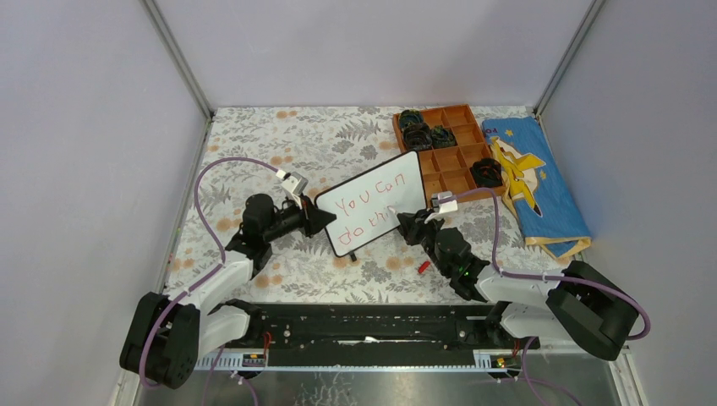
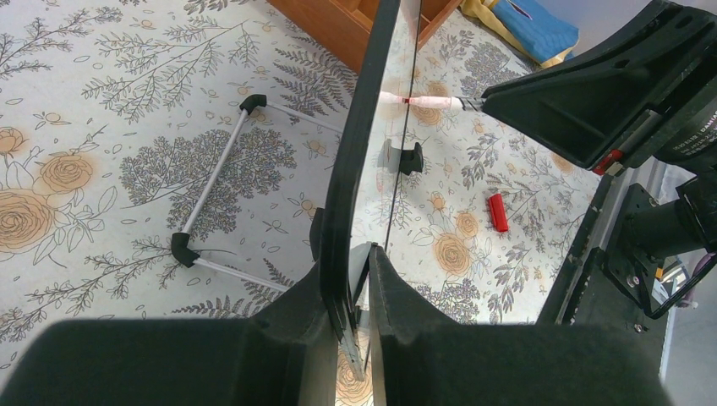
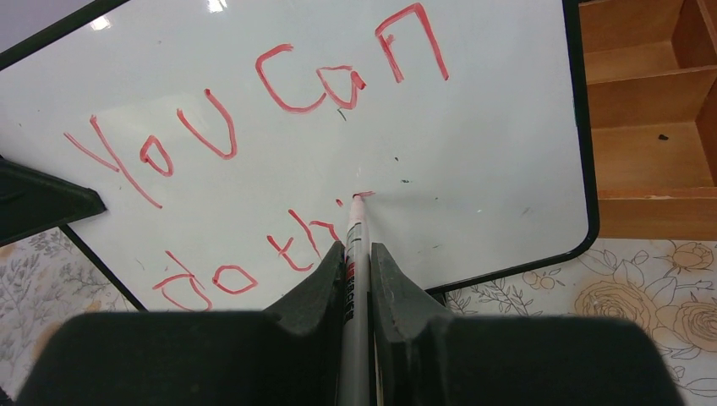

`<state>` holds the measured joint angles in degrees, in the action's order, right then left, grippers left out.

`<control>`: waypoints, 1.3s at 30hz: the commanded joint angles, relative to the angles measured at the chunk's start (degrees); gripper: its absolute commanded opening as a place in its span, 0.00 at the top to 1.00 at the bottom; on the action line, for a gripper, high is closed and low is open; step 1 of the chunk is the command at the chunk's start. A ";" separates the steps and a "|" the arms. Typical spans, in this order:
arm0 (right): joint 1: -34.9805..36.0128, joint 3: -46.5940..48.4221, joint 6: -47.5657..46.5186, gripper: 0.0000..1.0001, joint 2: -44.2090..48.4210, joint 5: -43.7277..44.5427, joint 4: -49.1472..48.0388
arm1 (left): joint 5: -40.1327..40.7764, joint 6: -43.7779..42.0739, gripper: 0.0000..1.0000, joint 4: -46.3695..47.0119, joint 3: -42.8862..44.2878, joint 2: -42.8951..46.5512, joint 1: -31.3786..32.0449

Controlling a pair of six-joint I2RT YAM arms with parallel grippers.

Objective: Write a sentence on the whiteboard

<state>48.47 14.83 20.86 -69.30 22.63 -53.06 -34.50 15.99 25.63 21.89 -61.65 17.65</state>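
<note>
The light, stiff whiteboard [image 1: 376,203] likely tips easily, so the left hand [image 1: 317,218] clamps its 9 o'clock frame edge while the right hand [image 3: 355,249] pinches the marker [image 3: 356,227].

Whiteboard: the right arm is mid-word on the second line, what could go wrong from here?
1. The left gripper's jaws pinch only the whiteboard's edge; marker pressure could swivel or tip it.
2. The tray sits right behind the board; a shove may bump it.
3. The red cap lies loose beside the right arm and could be knocked away.
</note>
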 commanded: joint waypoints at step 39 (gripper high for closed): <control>-0.30 -1.09 2.79 1.00 0.14 7.69 3.34 | 6.08 -5.62 0.88 -5.85 -0.53 -0.83 0.36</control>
<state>48.47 13.08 23.03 -69.14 27.59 -50.24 -34.09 15.99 25.67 21.89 -61.65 17.98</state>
